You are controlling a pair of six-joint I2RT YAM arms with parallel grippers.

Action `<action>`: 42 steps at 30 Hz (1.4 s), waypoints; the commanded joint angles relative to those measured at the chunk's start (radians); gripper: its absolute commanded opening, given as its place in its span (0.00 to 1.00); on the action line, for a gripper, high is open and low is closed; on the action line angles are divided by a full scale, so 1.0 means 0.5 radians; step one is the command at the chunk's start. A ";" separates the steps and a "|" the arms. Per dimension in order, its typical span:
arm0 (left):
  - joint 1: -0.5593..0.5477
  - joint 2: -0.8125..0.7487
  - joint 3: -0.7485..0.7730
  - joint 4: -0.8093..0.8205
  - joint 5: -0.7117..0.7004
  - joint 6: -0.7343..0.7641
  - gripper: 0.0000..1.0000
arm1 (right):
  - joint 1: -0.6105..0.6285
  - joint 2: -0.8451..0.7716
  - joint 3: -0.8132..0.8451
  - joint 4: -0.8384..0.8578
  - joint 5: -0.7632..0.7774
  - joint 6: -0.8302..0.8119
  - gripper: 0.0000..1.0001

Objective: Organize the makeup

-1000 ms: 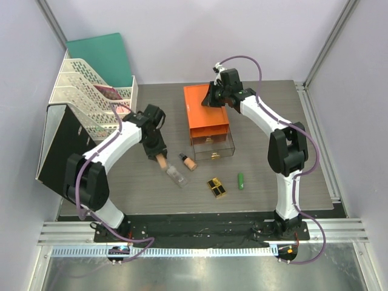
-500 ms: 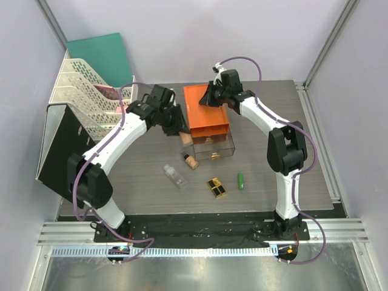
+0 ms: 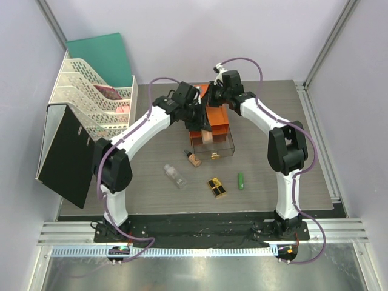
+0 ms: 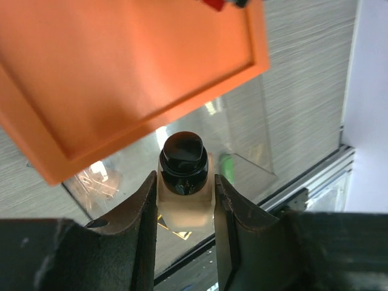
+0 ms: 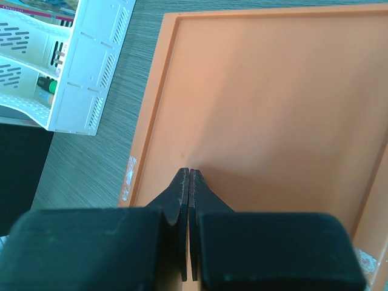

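My left gripper (image 3: 204, 128) is shut on a peach-filled bottle with a black cap (image 4: 183, 176) and holds it (image 3: 208, 137) above the pulled-out clear drawer (image 3: 223, 148) of the orange box (image 3: 209, 112). My right gripper (image 3: 213, 97) is shut and empty, its tips (image 5: 189, 173) on the orange box top (image 5: 273, 109). On the table lie another peach bottle (image 3: 191, 160), a clear bottle (image 3: 176, 176), a black-and-gold lipstick case (image 3: 216, 187) and a green tube (image 3: 240, 180).
A white file rack (image 3: 91, 97) with a green folder (image 3: 103, 54) stands at the back left, a black panel (image 3: 63, 151) beside it. The rack also shows in the right wrist view (image 5: 79, 66). The table's near edge (image 3: 200, 212) lies below the loose items.
My left arm has carried the peach bottle from the table left of the box to above the open drawer. The right arm has not moved.
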 commanded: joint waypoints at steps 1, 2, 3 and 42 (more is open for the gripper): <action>-0.059 0.048 0.047 0.050 -0.002 0.083 0.22 | 0.038 0.302 -0.217 -0.620 0.130 -0.071 0.01; -0.080 0.057 0.053 0.047 0.001 0.095 0.29 | 0.038 0.302 -0.214 -0.620 0.130 -0.071 0.01; -0.090 0.066 0.056 0.038 0.001 0.098 0.34 | 0.041 0.302 -0.214 -0.620 0.133 -0.071 0.01; 0.128 -0.428 -0.960 -0.453 -0.340 -0.534 0.80 | 0.038 0.311 -0.272 -0.620 0.148 -0.096 0.01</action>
